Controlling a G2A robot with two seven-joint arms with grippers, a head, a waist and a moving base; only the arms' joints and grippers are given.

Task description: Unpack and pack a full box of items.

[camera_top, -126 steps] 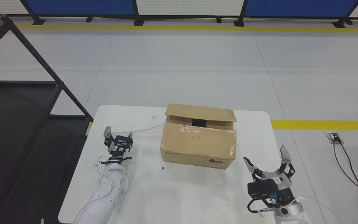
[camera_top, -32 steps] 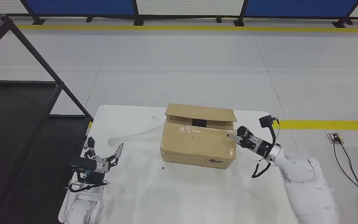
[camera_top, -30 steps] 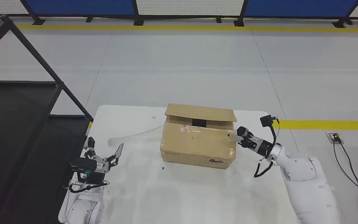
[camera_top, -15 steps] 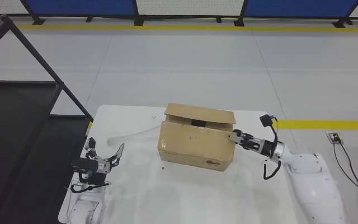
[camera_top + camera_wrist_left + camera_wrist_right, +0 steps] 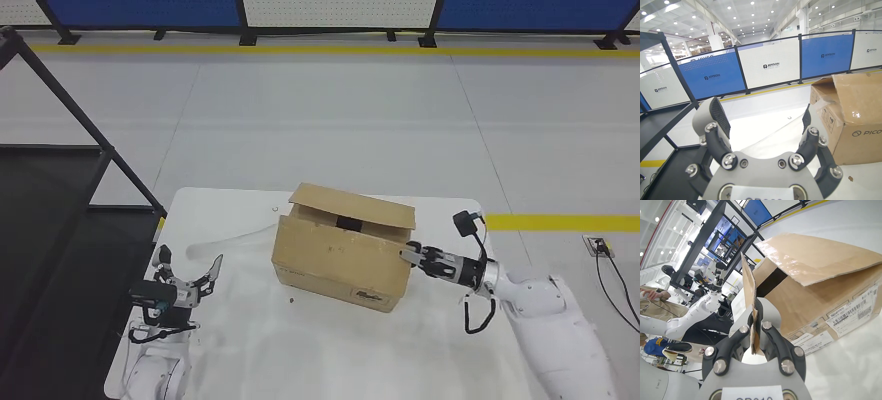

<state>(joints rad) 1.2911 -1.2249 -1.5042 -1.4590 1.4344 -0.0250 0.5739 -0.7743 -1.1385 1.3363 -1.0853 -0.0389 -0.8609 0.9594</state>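
- Jaws of my right gripper [image 5: 754, 313] were clenched on the right-end edge of a long cardboard flap [image 5: 747, 279], with the board pinched thin between them.
- That flap belonged to the box [image 5: 340, 262], along its long side nearest me. It stood on edge and ran straight out from the jaws.
- Box sat mid-table [image 5: 240, 330], long axis running left to right across me. It was skewed so the right end lay somewhat nearer me.
- Top flap [image 5: 810, 262] was loose and partly raised, with a dark gap under it. Contents were hidden.
- Left gripper [image 5: 762, 111] hung released, jaws spread with nothing between them, near the table's left near corner. It was well apart from the box, which lay off toward my right from it.
- Judgement: the right arm was the nearer one and had contact. The coming move likely turned on swinging that long flap open toward me, across the box's long axis.
- Risk: the box could slide or twist instead of the flap folding, since nothing braced its left end.
- Black rack [image 5: 60, 250] stood beside the table on my left.
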